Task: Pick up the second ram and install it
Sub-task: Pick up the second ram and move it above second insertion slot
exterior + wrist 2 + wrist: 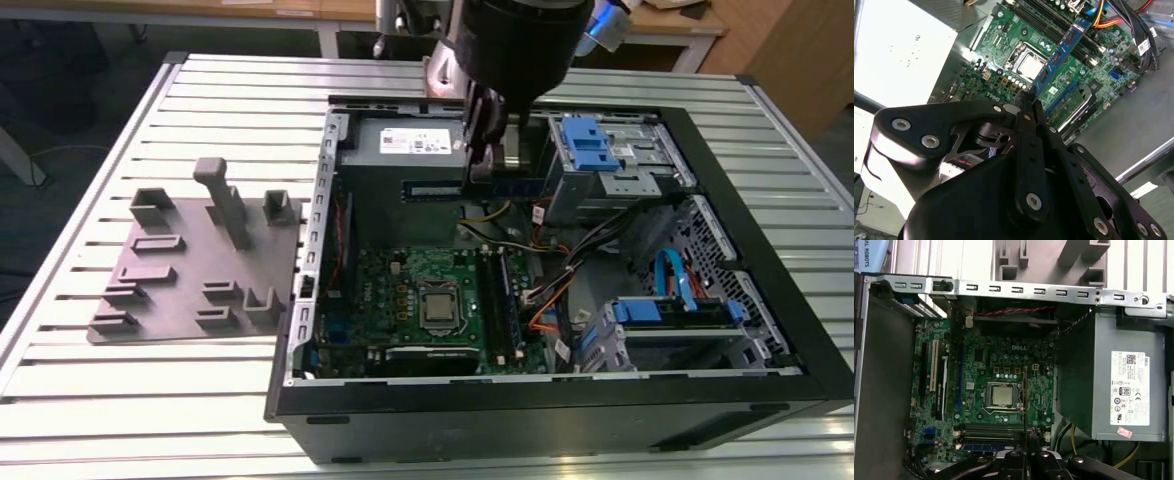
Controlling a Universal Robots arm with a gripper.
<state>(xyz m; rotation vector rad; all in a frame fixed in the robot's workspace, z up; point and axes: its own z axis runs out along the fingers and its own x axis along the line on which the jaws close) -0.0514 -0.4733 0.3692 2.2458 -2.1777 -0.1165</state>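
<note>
One stick, the second ram (pixel 1060 52), hangs pinched in your closed claw (pixel 1027 100) above the motherboard (pixel 1001 47), and lowering it tilted or off-line could miss the memory slots (pixel 989 429) and jam its edge.

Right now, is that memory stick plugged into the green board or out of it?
Out. The pincer is shut on the middle of the memory stick, holding it above the motherboard, not seated in it.

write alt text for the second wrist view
The gripper has its black fingers shut on the second ram, a long blue-green stick held above the green motherboard. The processor socket lies below it on the board, and a pale grey power supply sits to one side.
</note>
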